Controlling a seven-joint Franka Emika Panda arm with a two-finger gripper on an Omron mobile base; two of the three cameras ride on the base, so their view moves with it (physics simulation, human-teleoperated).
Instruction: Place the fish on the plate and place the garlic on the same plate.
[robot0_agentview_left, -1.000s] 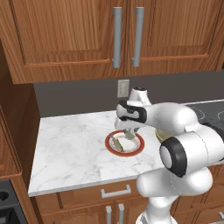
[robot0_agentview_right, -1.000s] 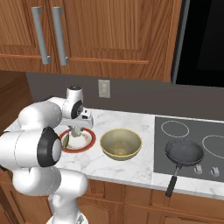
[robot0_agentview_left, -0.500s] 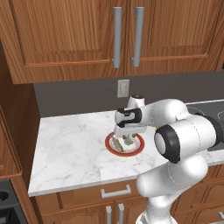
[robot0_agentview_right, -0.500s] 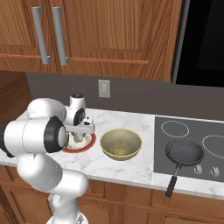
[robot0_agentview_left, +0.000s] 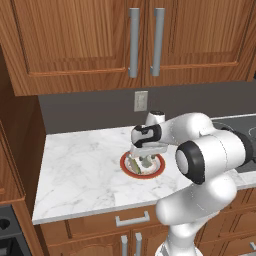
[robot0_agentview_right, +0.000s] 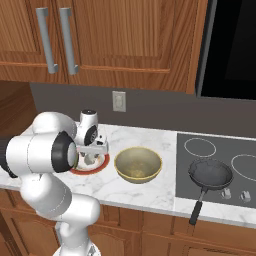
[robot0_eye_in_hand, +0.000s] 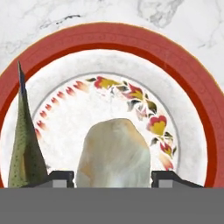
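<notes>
Our arm bent low over the marble counter (robot0_agentview_left: 80, 170), fingers (robot0_eye_in_hand: 61, 178) spread wide either side of the garlic (robot0_eye_in_hand: 114, 153) on the plate (robot0_eye_in_hand: 188, 87), fish (robot0_eye_in_hand: 24, 148) at nine o'clock.

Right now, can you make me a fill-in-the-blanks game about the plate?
1. The plate has a broad ____ rim.
2. The garlic sits between the gripper's two ____.
3. The fish lies on the ____.
4. Beside the plate stands an olive-yellow ____.

Missing words: red; fingers; plate; bowl
</notes>
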